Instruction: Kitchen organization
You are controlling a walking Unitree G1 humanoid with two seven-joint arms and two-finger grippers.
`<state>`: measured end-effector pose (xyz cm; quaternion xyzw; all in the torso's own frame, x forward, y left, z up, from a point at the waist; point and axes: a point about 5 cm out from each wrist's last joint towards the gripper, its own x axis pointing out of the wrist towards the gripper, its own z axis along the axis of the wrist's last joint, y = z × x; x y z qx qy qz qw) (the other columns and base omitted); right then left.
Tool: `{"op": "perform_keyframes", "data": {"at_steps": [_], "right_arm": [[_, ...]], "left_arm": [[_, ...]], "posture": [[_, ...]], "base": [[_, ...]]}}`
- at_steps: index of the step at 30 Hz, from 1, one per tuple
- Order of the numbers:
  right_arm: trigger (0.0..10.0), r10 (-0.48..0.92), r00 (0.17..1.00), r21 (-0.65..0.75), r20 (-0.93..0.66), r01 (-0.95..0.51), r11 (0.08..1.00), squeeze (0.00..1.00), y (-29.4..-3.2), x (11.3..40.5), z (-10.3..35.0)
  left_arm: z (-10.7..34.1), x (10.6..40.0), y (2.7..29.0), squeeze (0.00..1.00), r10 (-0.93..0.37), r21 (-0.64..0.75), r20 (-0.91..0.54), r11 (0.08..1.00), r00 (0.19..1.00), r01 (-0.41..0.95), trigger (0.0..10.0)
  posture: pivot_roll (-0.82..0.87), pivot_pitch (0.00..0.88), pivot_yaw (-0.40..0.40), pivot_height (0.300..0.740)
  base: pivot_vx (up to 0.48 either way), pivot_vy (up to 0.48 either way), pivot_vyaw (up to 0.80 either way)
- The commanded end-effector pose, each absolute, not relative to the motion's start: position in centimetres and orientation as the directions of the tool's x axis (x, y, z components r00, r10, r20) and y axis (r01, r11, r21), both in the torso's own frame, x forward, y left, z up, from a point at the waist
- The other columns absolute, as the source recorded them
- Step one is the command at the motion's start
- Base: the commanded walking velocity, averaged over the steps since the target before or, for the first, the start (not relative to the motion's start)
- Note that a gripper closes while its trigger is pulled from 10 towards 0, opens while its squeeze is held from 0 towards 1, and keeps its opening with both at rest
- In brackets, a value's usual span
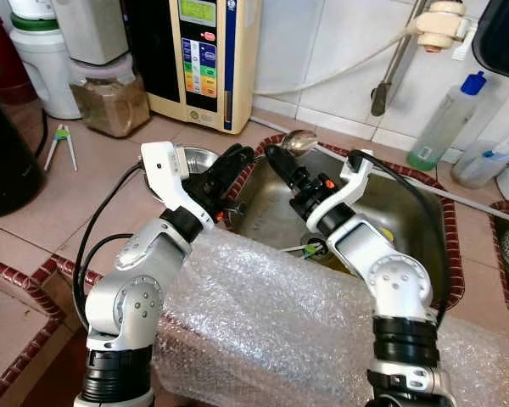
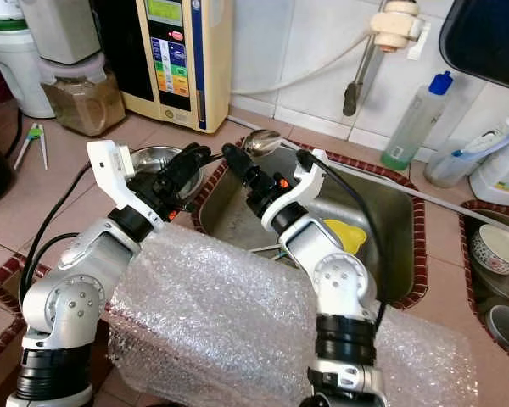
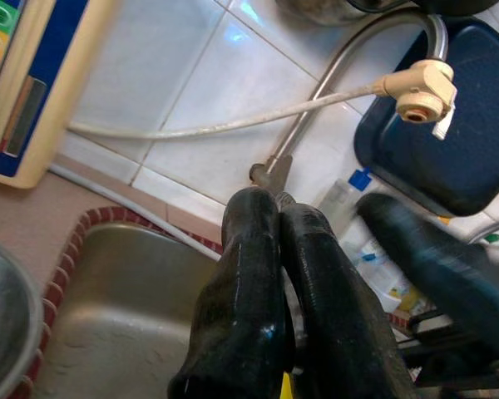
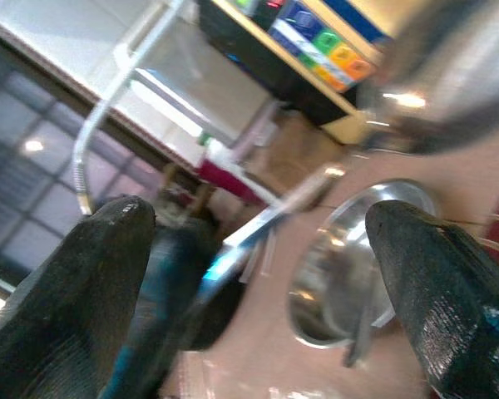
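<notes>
A dull stainless-steel sink [image 1: 263, 216], rimmed with red-brown tile, sits in a tiled counter; crinkly bubble wrap [image 1: 271, 322] covers its near edge. The left gripper [image 1: 237, 158] hangs over the sink's left rim, its glossy black fingers [image 3: 258, 274] pressed together and holding the handle of a metal ladle. The right gripper [image 1: 276, 157] is spread wide just beside the shiny metal ladle [image 1: 299, 141] at the sink's far rim; contact is unclear. A round steel bowl [image 1: 191, 158] stands left of the sink.

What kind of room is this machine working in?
Most likely a home kitchen: a steel sink is sunk into a tiled counter, a tap stands against the tiled wall, and a steel bowl sits beside the sink.
</notes>
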<state>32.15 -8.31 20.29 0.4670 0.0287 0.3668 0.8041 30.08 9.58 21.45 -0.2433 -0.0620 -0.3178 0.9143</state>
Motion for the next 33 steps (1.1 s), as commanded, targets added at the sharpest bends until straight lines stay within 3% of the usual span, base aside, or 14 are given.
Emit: {"op": "perform_keyframes", "data": {"at_steps": [1,8,15,16,17,33], "right_arm": [[10.0,0.625,0.7,0.751,0.346,-0.606,0.263,0.0,-8.5,31.7,21.1],[10.0,0.592,0.742,0.797,0.315,-0.545,0.26,0.0,-7.9,32.6,20.3],[10.0,0.502,0.826,0.807,0.256,-0.469,0.36,0.0,-7.6,34.6,20.2],[4.5,0.486,0.834,0.809,0.261,-0.464,0.362,0.0,-7.6,34.9,20.4],[0.0,0.469,0.841,0.811,0.27,-0.461,0.36,0.0,-7.6,35.2,20.7],[0.0,0.407,0.872,0.8,0.274,-0.441,0.407,0.0,-7.9,36.0,21.1]], "left_arm": [[21.8,30.0,8.8,0.0,-0.575,-0.394,0.273,0.664,0.771,0.635,0.0],[22.5,29.5,8.1,0.0,-0.608,-0.407,0.309,0.61,0.731,0.679,0.0],[22.7,29.3,7.8,0.0,-0.616,-0.402,0.31,0.604,0.724,0.688,0.0],[22.6,29.3,7.8,0.0,-0.618,-0.402,0.309,0.604,0.723,0.688,0.0],[22.6,29.2,7.8,0.0,-0.62,-0.403,0.307,0.602,0.722,0.689,0.0],[22.3,29.3,7.8,0.0,-0.621,-0.399,0.292,0.612,0.727,0.683,0.0]], "posture": [[0.14,0.073,-0.074,0.74],[0.15,0.075,-0.071,0.74],[0.15,0.077,-0.07,0.74],[0.16,0.077,-0.07,0.74],[0.16,0.077,-0.07,0.74],[0.15,0.075,-0.07,0.74]], "base": [[0.0,0.0,0.0],[0.0,0.0,0.0],[0.0,0.0,0.0],[0.0,0.0,0.0],[0.0,0.0,0.0],[0.0,0.0,0.0]]}}
